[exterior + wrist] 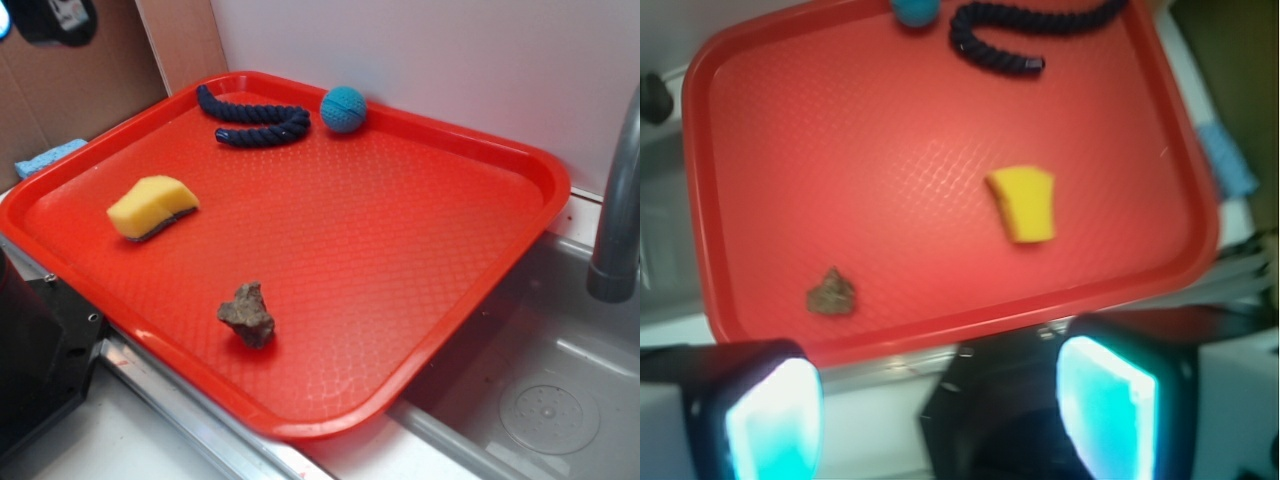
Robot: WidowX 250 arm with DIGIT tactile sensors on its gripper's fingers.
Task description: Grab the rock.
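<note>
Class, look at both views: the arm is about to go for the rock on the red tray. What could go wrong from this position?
1. The rock is jagged with a pointed top, so the open claw might slip off it or tip it.
2. It lies near the tray's front rim; a push could knock it against the rim.
3. The claw hangs outside the tray, so it may clip the rim on approach.

Bright, even light; soft shadows; blurred, hazy wrist view.

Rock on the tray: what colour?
Brown-grey, mottled and rough; the rock shows best in the exterior view, on the red tray.
</note>
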